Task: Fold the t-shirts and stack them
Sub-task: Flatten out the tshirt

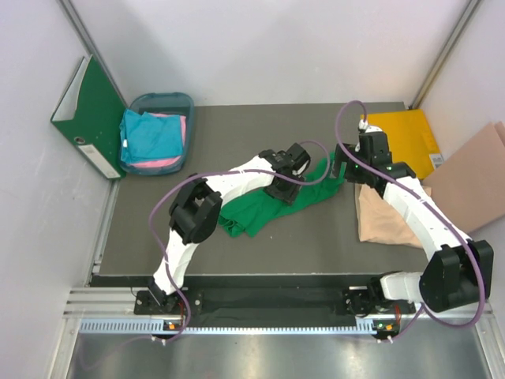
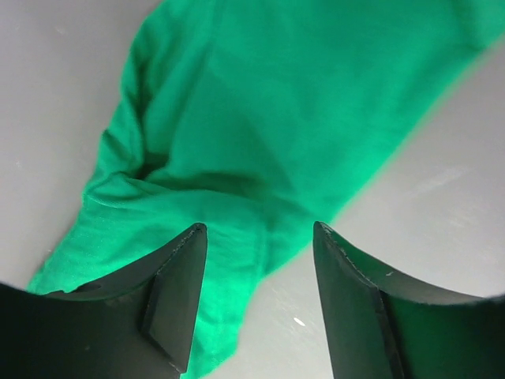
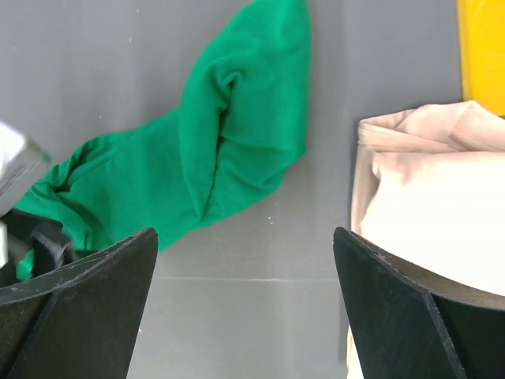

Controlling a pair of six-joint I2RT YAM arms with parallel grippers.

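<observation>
We saw the left claw spread apart just above the crumpled green t-shirt on the surface. The right claw gaped too, over the gap between it and the beige t-shirt.

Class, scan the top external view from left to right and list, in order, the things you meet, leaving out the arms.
green ring binder → teal basket → bright green t-shirt → beige-peach t-shirt → brown sheet
</observation>
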